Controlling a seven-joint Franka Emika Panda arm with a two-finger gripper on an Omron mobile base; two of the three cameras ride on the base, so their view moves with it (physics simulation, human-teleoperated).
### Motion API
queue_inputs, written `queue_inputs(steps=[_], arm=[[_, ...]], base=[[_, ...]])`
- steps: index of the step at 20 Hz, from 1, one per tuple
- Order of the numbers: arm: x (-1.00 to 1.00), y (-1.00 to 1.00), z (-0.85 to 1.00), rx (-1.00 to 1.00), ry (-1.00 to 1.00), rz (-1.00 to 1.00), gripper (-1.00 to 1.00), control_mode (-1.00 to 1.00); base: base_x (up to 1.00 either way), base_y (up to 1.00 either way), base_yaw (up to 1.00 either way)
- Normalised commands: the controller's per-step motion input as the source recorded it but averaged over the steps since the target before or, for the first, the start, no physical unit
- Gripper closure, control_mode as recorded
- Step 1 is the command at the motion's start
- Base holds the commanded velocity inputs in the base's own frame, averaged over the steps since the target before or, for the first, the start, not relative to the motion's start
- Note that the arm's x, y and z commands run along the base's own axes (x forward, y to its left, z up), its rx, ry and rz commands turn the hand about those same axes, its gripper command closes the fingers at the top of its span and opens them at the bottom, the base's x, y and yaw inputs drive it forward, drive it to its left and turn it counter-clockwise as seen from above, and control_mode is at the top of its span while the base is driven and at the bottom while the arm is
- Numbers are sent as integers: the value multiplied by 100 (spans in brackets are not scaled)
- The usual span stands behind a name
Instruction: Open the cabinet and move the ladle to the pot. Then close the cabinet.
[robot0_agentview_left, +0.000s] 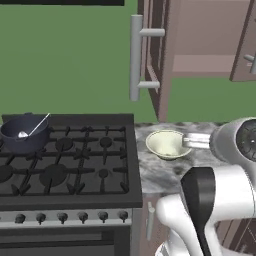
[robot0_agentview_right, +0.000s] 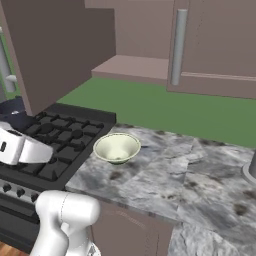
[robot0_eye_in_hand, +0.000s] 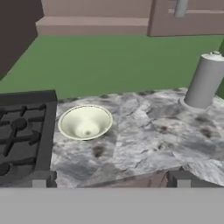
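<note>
Cabinet: the tall mauve-brown wall cabinet stood with its left door swung open, the long grey bar handle facing out.
Ladle: the slim silvery ladle lay inside the dark blue-grey round pot, its handle leaning on the rim.
Pot: at the back left of the black gas stove.
Bowl: a pale cream bowl sat on the marble counter, just beside the stove.
Gripper: the two dark fingertips stood well apart over the counter edge, holding nothing.
</note>
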Motion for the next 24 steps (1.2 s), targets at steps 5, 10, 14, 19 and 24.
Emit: queue_inputs(steps=[5,10,14,19,24], arm=[[-15,83,4,-17,-45,-6,-100,-100],[1,80,0,-27,-45,-15,-100,-100],[27,28,1,-29,-40,-19,-100,-100],[40,2,0,-24,-26,-20,-100,-100],[39,-24,-1,-17,-15,-14,-100,-100]], base=[[0,0,0],[0,0,0],[0,0,0],[0,0,0],[0,0,0]])
